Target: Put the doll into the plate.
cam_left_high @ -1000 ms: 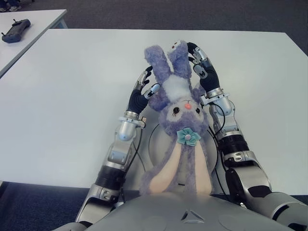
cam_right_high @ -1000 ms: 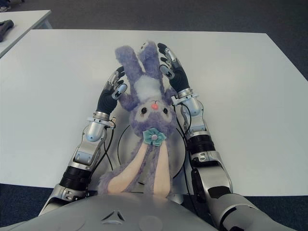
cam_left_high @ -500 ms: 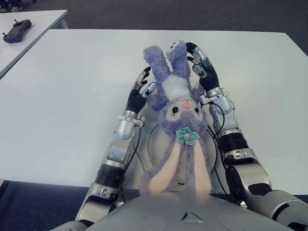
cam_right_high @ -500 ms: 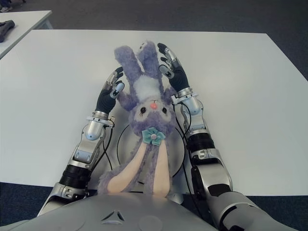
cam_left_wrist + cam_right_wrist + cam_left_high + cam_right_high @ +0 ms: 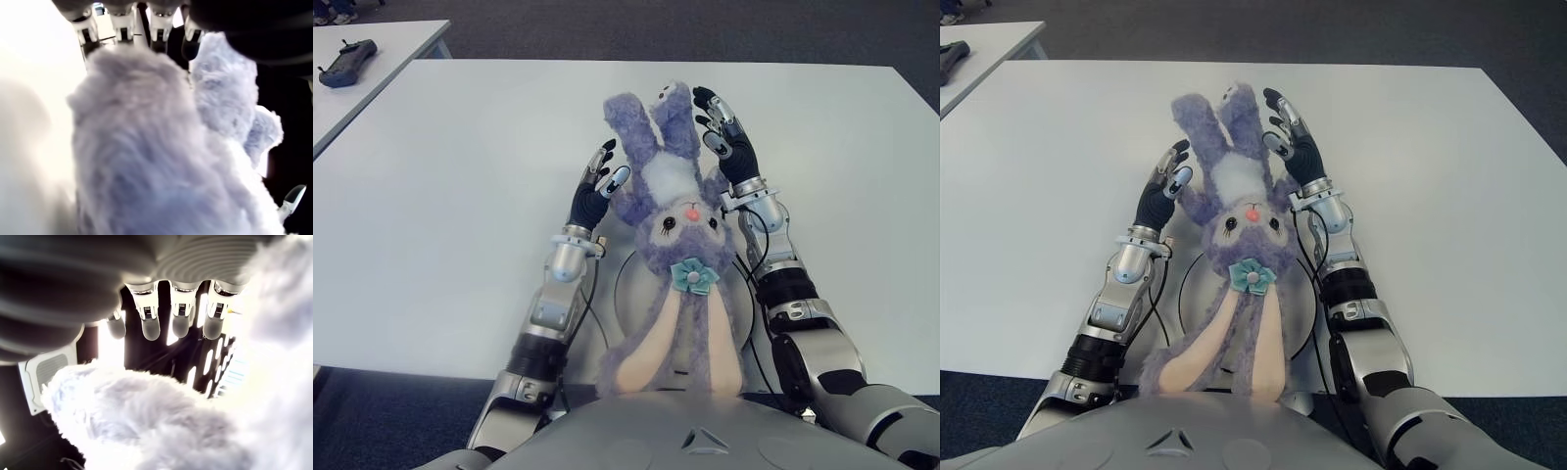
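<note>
Doll: the purple rabbit doll [image 5: 680,230] lies upside down between the two hands, its head and long ears over the plate [image 5: 625,284], its body and legs reaching beyond the plate's far rim.
Left hand: the left hand [image 5: 592,194] is just beside the doll's body on its left side; the fingers [image 5: 604,160] are stretched out right at the fur but not closed around it, so it grips nothing.
Right hand: the right hand [image 5: 728,145] is beside the doll's legs on the right side, fingers spread wide, also holding nothing.
Plate: it sits on the white table [image 5: 460,176] between the two forearms, mostly covered by the doll.
Progress: I judge the placing nearly done; the doll seems released on the plate.
Left to do: perhaps only to draw both hands away; part of the doll overhangs the rim.
Elsewhere: a dark controller [image 5: 344,61] lies on another table, well apart.
</note>
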Controlling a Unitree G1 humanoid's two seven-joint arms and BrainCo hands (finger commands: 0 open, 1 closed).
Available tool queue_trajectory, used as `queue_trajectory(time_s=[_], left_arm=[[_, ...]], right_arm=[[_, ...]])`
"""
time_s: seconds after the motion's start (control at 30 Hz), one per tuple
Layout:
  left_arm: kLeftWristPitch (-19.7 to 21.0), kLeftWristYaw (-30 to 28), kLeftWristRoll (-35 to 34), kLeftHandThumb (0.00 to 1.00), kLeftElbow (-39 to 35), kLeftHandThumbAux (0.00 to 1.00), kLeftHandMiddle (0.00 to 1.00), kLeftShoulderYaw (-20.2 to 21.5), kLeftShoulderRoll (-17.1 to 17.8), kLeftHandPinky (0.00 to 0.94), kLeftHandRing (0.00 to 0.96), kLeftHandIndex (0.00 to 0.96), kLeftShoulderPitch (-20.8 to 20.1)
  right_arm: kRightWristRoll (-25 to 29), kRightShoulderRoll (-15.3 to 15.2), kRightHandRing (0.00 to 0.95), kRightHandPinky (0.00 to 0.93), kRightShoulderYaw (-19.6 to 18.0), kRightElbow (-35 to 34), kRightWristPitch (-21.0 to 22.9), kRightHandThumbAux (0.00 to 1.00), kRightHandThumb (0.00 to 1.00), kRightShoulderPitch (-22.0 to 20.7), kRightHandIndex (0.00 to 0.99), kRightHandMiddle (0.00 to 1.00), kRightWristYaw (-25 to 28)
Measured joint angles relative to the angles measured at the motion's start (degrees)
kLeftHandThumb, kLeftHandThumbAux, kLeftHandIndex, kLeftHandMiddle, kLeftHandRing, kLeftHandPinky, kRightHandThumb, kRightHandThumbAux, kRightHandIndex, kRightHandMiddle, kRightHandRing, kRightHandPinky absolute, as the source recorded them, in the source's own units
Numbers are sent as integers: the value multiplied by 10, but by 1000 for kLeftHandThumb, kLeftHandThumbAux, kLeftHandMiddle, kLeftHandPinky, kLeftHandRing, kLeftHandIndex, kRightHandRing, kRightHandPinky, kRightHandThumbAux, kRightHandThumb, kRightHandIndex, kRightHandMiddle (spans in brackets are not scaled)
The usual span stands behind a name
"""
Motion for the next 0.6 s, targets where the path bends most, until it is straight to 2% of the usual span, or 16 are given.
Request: queue_trajectory(time_s=[0.2,0.6], left_arm=[[-1,-5,-6,0,14,246,0,27,11,0,0,0,-10],[-12,-9,-30,0,33,269,0,76,34,0,0,0,-28]], right_arm=[[5,-1,0,0,-1,-2,2,288,0,-5,0,0,4],[39,-16,0,0,-26,-30,69,295,0,-40,0,0,33]])
